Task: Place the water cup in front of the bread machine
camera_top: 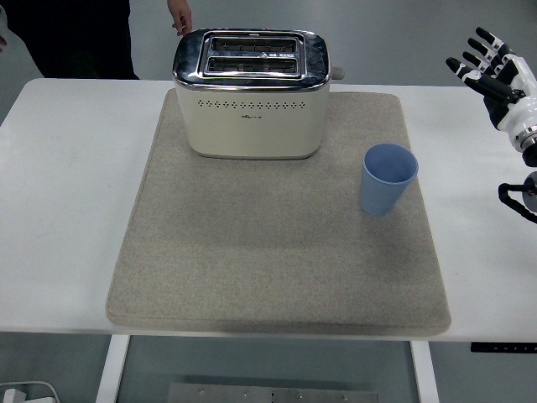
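Bare mat (252,252) fills the middle and lower frame below the toaster (250,94), open to a reach from either side. The blue cup (388,178) stands alone at centre right, with bare table (478,218) to its right.

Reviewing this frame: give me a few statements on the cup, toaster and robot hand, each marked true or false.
1. The blue cup stands upright on the beige mat. True.
2. The right hand grasps the cup. False: it is raised, fingers spread, apart from it.
3. The cup sits directly in front of the toaster. False: it stands to the toaster's right.
4. A person's hand shows behind the toaster. True.
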Robot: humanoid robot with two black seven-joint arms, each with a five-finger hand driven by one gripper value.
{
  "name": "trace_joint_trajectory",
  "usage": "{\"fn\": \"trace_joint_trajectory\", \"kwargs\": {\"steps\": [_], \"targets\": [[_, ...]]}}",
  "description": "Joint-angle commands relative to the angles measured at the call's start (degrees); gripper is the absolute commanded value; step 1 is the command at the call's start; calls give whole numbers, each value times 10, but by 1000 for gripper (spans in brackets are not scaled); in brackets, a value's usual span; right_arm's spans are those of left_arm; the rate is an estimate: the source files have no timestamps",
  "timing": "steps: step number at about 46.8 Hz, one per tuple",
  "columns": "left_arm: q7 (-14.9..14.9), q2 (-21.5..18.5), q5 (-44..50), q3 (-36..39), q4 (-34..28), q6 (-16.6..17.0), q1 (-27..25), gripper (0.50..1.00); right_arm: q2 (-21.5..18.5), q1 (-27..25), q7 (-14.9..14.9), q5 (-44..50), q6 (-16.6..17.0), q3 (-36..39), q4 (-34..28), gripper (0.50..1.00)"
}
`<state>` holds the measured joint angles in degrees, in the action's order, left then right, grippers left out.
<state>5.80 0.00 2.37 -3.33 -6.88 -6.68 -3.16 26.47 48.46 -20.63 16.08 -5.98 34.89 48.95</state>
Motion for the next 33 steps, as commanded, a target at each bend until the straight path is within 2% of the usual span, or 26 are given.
{"fn": "trace_joint_trajectory", "kwargs": {"steps": [1, 33], "targets": [[0, 0, -1, 5, 0, 0, -1, 1000, 0, 1, 1, 0, 0, 0, 0, 913], [0, 0, -4, 3, -1, 0, 1, 1000, -3, 0, -5, 0, 4, 0, -1, 913]]}}
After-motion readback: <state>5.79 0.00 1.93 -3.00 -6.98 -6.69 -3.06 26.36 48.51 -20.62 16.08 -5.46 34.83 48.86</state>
